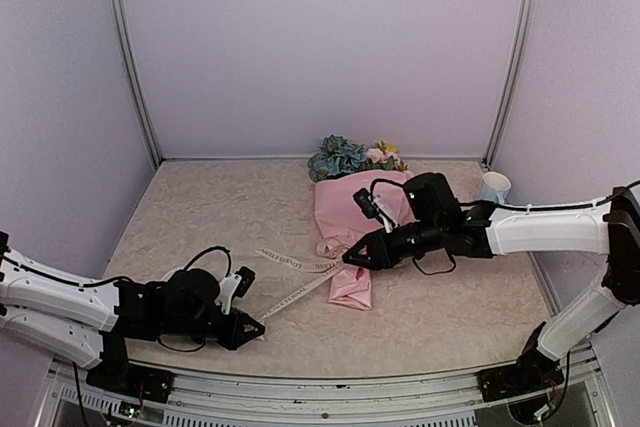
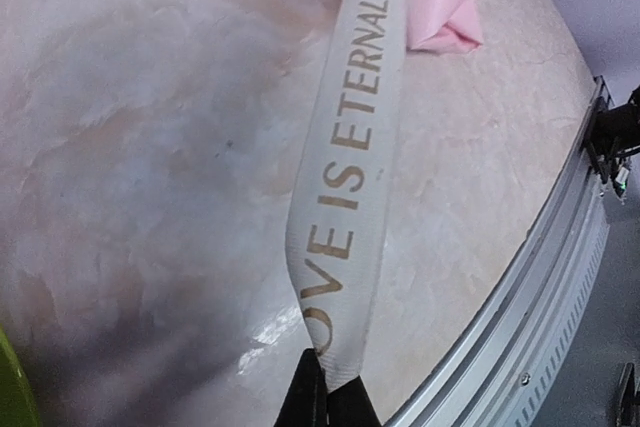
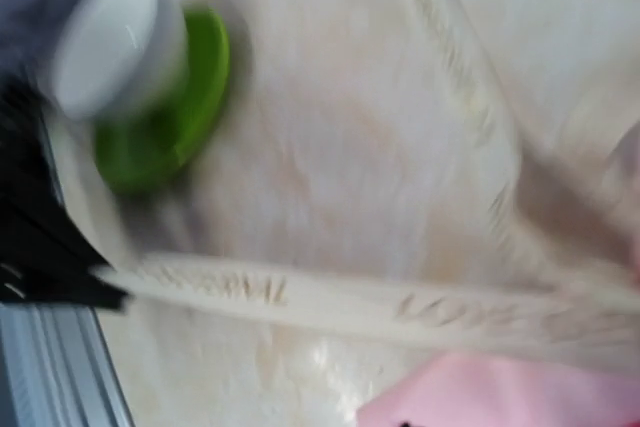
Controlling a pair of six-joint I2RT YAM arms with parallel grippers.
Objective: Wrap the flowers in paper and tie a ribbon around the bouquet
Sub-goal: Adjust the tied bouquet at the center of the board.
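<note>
The bouquet (image 1: 345,222) lies on the table as a pink paper (image 1: 352,287) cone, with blue, pink and yellow flowers (image 1: 350,157) at its far end. A cream ribbon (image 1: 300,294) with lettering runs from the cone's narrow part toward the near left. My left gripper (image 1: 257,329) is shut on the ribbon's (image 2: 352,157) end, which sits pinched between the black fingertips (image 2: 310,397). My right gripper (image 1: 352,258) is raised over the cone's narrow part, where the ribbon meets it. Its own fingers do not show in the blurred right wrist view, but ribbon (image 3: 350,302) and pink paper (image 3: 500,397) do.
A white cup (image 1: 494,186) stands at the back right near the wall. A second ribbon strand (image 1: 290,260) lies left of the cone. The table's metal rail (image 2: 540,287) runs just past the left gripper. A green and white object (image 3: 150,77) shows in the right wrist view.
</note>
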